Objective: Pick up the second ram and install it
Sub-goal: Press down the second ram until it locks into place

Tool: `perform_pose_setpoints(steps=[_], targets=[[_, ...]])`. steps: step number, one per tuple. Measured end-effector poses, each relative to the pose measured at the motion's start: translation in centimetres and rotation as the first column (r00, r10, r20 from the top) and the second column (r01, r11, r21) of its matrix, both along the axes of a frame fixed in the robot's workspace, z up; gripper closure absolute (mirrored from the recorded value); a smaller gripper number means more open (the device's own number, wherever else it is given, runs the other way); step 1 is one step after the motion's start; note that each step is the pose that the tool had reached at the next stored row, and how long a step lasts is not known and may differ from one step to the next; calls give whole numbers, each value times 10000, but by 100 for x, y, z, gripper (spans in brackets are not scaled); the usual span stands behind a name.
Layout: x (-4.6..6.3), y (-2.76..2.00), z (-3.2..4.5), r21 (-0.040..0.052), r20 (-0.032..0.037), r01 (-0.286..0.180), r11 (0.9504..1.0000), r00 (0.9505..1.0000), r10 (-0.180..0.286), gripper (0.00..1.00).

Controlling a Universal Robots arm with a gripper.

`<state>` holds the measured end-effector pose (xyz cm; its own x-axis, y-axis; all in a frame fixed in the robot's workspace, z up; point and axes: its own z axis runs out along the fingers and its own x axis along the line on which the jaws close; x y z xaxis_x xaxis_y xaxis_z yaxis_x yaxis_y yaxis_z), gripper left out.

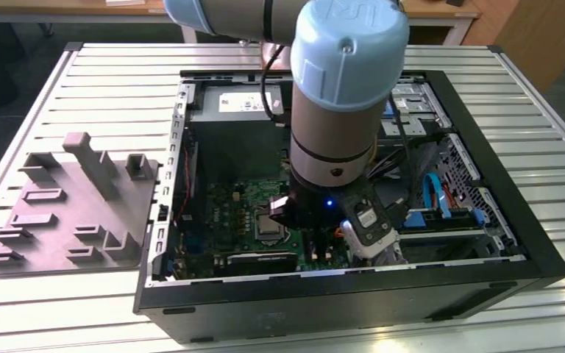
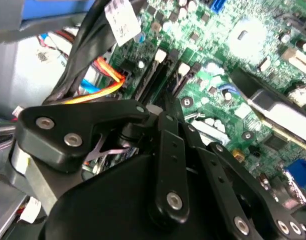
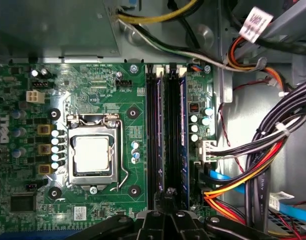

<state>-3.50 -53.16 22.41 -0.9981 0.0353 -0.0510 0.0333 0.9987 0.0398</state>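
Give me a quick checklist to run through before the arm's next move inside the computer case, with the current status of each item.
1. Gripper lined up with the memory slots: ok, it sits at their end in the first wrist view.
2. Second ram fully seated: cannot tell.
3. Cables off the slots: ok, bundled beside the board.
4. Processor socket apart from the gripper: ok.
5. Grey tray outside the case, apart from the arm: ok.

tray (image 1: 67, 213) on table (image 1: 518, 88), exterior view's left of computer case (image 1: 361, 301)
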Motion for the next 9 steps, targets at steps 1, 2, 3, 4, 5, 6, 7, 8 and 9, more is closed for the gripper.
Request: perform_pose_setpoints(steps=[1,2,3,4,5,6,7,8,9], targets=[[-1,-2,50,-12,-3,0,10000,10000,0,90],[-1,-2,94,-13,-3,1,10000,10000,-1,90],[-1,-1,142,-11,-3,1,10000,10000,-1,90],[-1,-2,187,-12,-3,0,10000,10000,0,90],[-1,-2,233,-14,-4,0,10000,10000,0,90],[-1,-2,278,-14,-3,1,10000,10000,-1,90],[-1,-2,323,-14,-4,0,10000,10000,0,90],[-1,-2,368,-13,-4,1,10000,10000,-1,90],[-1,-2,402,-14,-3,1,10000,10000,-1,90]])
